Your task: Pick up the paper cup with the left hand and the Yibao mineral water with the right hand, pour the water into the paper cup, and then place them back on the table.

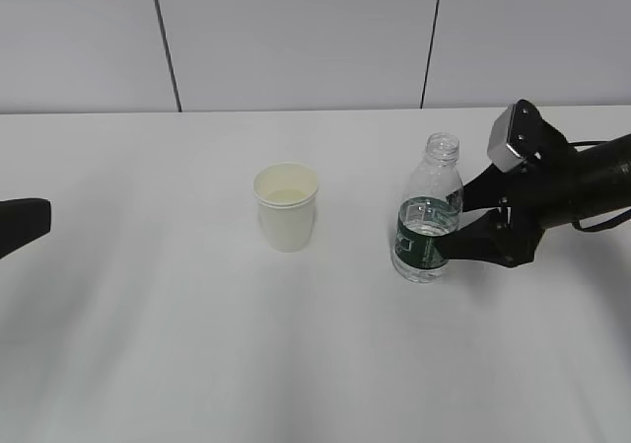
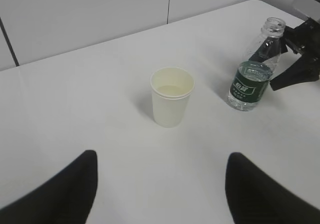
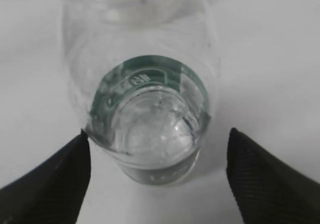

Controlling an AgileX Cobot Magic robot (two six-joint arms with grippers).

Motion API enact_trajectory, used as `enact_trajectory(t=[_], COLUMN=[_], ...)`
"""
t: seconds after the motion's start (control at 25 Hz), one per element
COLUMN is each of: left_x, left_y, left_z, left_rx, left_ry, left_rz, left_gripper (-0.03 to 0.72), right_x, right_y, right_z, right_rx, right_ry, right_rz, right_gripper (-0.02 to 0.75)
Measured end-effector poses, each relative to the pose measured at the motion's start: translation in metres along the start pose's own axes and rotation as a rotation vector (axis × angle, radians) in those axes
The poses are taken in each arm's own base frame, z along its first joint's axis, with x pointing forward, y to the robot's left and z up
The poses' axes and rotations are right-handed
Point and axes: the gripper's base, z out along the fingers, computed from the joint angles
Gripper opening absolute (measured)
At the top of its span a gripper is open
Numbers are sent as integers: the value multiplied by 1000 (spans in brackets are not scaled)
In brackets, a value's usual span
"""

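The large plain white matte table (image 1: 148,364) filled the lower two thirds of the exterior view, and the pale grey panelled wall (image 1: 296,38), divided by two dark vertical seams, ran across the upper third.

The right hand (image 1: 463,228), a black cylindrical arm carrying a grey box camera, entered from the right edge at mid-height. Its two black fingers (image 3: 50,184) stood spread wide on either side of the bottle's lower half. In the right wrist view the left finger lay at the bottle's edge and a gap showed beside the right finger, so the grip was released rather than clamped.

The left hand (image 1: 22,224) showed only as a black tip at the left edge of the exterior view, well apart from both vessels. In the left wrist view its two dark fingers (image 2: 60,194) occupied the lower corners, parted and holding nothing, with bare table between them.

The Yibao mineral water (image 1: 428,216), a small clear uncapped plastic bottle with a dark green label band, stood upright on the table right of centre, with water showing in its lower part.

The paper cup (image 1: 287,206), small, plain white, with a rolled rim and cream inside, stood upright near the frame's centre, to the left of the bottle and apart from it, unobstructed.
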Motion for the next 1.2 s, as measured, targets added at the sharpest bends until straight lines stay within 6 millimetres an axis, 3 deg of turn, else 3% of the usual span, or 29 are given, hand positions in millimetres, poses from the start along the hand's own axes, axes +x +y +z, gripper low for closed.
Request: enact_trajectory(t=[0.56,0.88,1.2], left_x=[0,0,0], left_y=[2,3,3], left_z=[0,0,0], left_rx=[-24,-30,-33], left_ry=[-2,-2,-2], left_rz=[0,0,0], left_gripper=[489,489,489], right_x=[5,-3,-27], right_y=[-11,-20,-38], right_z=[-50,-65,-90], right_rx=[113,169,239], right_ry=[106,196,297], right_rz=[122,352,678], right_gripper=[625,597,593])
